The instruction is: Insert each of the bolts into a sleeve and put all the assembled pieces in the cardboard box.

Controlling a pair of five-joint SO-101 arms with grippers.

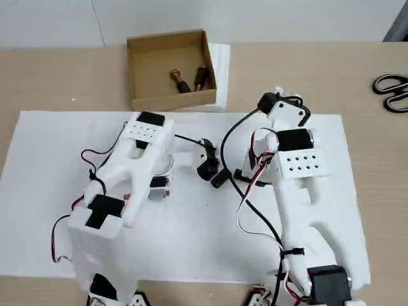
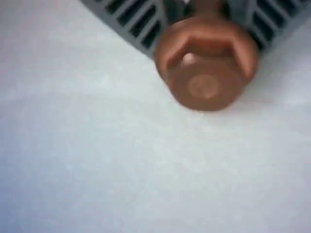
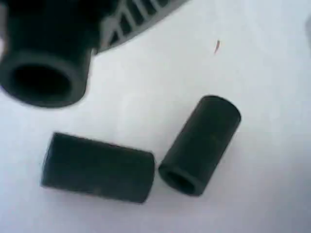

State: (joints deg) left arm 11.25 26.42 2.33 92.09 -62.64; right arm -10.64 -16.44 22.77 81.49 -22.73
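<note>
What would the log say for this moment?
left pincer: holds bolt | right pincer: holds sleeve | two spare sleeves on sheet | box: two finished pieces

We see a copper-coloured bolt (image 2: 206,73), hex head turned toward us, clamped between the left fingers (image 2: 131,24) close over the white sheet (image 2: 146,170). A black tubular held sleeve (image 3: 43,73) sits between the right fingers (image 3: 131,22), bore open. On the sheet a second sleeve (image 3: 97,167) and a third sleeve (image 3: 199,145) lie on their sides, ends nearly meeting at an angle. Beyond the sheet, the open cardboard box (image 1: 137,73) stands on the counter (image 1: 64,76), holding one piece (image 1: 180,81) and another piece (image 1: 201,78) side by side
</note>
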